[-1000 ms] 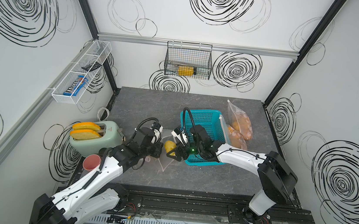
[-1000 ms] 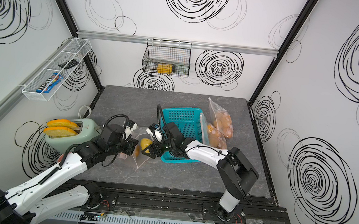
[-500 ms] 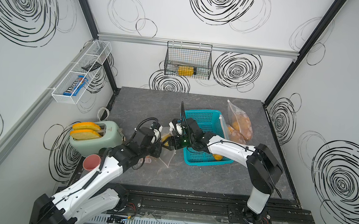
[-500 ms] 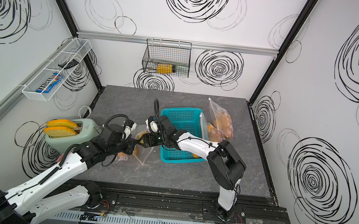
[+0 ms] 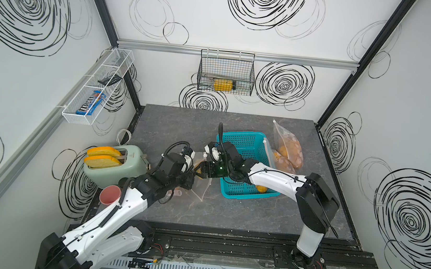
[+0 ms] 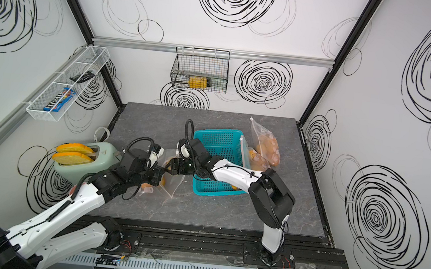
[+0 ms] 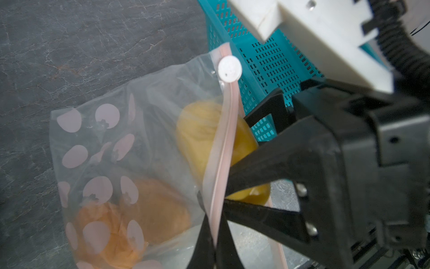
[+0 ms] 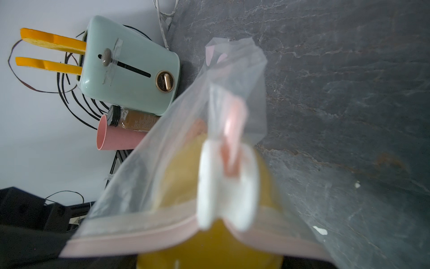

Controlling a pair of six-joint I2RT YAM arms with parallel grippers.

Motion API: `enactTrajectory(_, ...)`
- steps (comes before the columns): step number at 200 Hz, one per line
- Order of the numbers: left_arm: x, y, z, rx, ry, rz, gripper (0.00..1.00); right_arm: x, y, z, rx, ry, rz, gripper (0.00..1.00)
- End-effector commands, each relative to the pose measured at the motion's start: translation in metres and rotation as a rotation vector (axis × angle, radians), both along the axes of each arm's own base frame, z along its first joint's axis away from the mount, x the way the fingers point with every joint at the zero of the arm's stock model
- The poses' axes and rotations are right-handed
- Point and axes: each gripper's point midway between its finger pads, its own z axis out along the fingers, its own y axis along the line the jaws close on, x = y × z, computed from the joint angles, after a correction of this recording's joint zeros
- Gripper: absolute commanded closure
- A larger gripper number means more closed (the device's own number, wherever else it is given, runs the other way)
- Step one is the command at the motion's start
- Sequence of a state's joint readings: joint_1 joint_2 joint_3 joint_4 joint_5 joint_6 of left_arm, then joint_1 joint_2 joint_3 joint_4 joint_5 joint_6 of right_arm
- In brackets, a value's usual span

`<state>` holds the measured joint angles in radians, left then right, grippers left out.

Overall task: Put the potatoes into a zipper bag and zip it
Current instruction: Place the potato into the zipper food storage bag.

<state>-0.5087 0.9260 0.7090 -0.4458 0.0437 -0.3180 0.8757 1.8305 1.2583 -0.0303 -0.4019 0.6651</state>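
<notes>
A clear zipper bag [image 7: 116,151] with pink dots stands open left of the teal basket [image 5: 245,149]. My left gripper [image 7: 213,209] is shut on its pink zip strip, below the white slider [image 7: 229,69]. Orange-brown potatoes [image 7: 151,209] lie in the bag's bottom. My right gripper [image 7: 242,144] is at the bag's mouth, its black fingers closed on a yellow potato [image 7: 200,130] that is half inside. In both top views the two grippers [image 5: 201,170] [image 6: 169,169] meet over the bag [image 5: 200,191]. One potato [image 5: 260,189] shows in the basket under the right arm.
Two filled, dotted bags of potatoes [image 5: 289,148] lean right of the basket. A mint toaster [image 5: 113,162] with two toast slices, a pink cup [image 5: 109,195] and a spice jar [image 8: 132,120] stand at the left edge. A wire basket [image 5: 226,73] hangs on the back wall.
My right gripper has carried the yellow potato a little leftwards, from beside the basket into the bag's mouth. The left gripper has kept its hold on the zip strip.
</notes>
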Motion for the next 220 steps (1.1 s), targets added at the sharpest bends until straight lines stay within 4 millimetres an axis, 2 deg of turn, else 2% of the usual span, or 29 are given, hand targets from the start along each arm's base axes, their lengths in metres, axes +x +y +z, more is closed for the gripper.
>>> enactTrajectory(1,0.003,-0.005,0.005,-0.028,-0.026,-0.006,1.0,0.005,0.002,0.037,0.073,-0.063,0.002,0.17)
enactTrajectory(57,0.004,-0.004,0.005,-0.025,-0.023,-0.001,1.0,0.003,-0.007,0.053,0.07,-0.138,0.011,0.14)
enactTrajectory(118,0.004,-0.003,0.006,-0.023,-0.027,0.002,1.0,-0.012,-0.029,0.073,0.057,-0.296,0.1,0.22)
enactTrajectory(141,0.004,-0.003,0.006,-0.023,-0.028,0.003,1.0,0.001,-0.062,0.078,-0.025,-0.4,0.037,0.23)
enactTrajectory(171,0.004,-0.003,0.006,-0.025,-0.03,0.003,1.0,0.033,-0.125,0.071,-0.156,-0.439,-0.121,0.23)
enactTrajectory(191,0.003,-0.003,0.006,-0.026,-0.03,0.001,1.0,0.046,-0.166,0.053,-0.311,-0.415,-0.216,0.21)
enactTrajectory(220,0.003,-0.004,0.009,-0.033,-0.036,-0.003,1.0,0.052,-0.211,0.027,-0.553,-0.417,-0.276,0.19)
